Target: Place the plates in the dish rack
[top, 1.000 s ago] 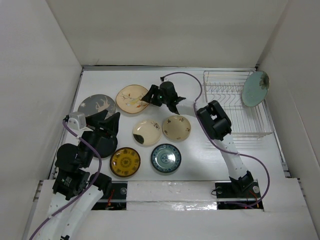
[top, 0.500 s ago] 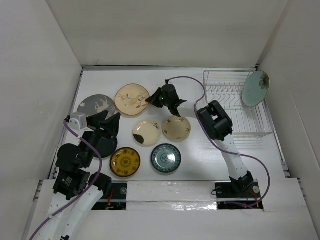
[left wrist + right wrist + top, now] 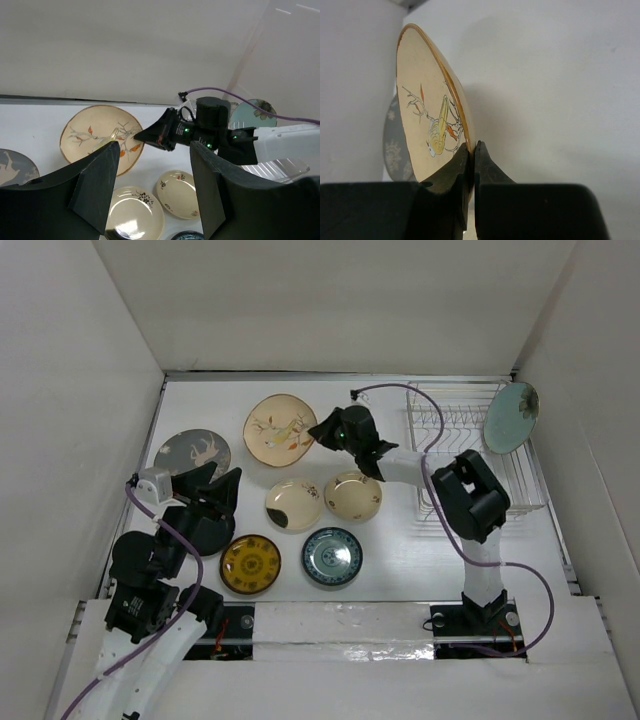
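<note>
My right gripper (image 3: 322, 432) is shut on the right rim of a cream bird-painted plate (image 3: 280, 427), which is tilted up off the table. In the right wrist view the plate (image 3: 427, 120) stands on edge, its rim pinched in the gripper (image 3: 472, 147). The wire dish rack (image 3: 470, 455) at the back right holds a pale green plate (image 3: 511, 417) upright. My left gripper (image 3: 215, 490) hangs open over the left side, holding nothing (image 3: 155, 185). On the table lie a grey deer plate (image 3: 195, 453), two cream plates (image 3: 293, 505) (image 3: 353, 495), a yellow plate (image 3: 250, 564) and a blue-green plate (image 3: 332, 556).
White walls close in the table on the left, back and right. The right arm's elbow (image 3: 478, 502) hangs over the rack's near left corner. A purple cable (image 3: 400, 400) loops from the right wrist above the rack.
The right gripper has shut on the bird plate's rim, then lifted and carried it to the right. The right elbow swung right, over the rack. The left arm has stayed still.
</note>
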`<state>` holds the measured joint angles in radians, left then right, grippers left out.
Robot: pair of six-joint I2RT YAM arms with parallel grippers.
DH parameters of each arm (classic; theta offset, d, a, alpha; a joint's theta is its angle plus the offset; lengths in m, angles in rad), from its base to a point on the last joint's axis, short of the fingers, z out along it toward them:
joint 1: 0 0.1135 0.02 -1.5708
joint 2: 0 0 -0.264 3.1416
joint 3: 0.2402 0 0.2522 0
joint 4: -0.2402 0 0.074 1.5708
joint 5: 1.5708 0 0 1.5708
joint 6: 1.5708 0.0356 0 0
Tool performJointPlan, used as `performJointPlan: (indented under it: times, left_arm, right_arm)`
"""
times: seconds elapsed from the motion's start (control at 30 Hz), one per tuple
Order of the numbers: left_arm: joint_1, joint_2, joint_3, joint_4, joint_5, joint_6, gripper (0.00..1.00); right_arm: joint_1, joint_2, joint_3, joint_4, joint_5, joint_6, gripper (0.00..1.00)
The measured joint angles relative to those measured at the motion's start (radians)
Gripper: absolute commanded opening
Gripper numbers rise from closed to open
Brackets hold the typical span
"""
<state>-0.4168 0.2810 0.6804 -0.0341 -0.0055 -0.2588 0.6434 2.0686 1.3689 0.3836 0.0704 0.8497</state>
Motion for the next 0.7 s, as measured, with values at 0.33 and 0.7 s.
performJointPlan:
  times: [0.33,0.7]
  left_arm:
    - [0.0,-0.034,0.0,0.0,0.029,-0.001,0.55]
    - [0.0,-0.053,0.0,-0.001,0.061,-0.014,0.55]
  right_arm:
    - [-0.151,-0.32,-0.177,0.103,-0.048,0.055,0.0]
    - [-0.597,-0.676,-0.256,-0.047,0.017,-0.18,0.0]
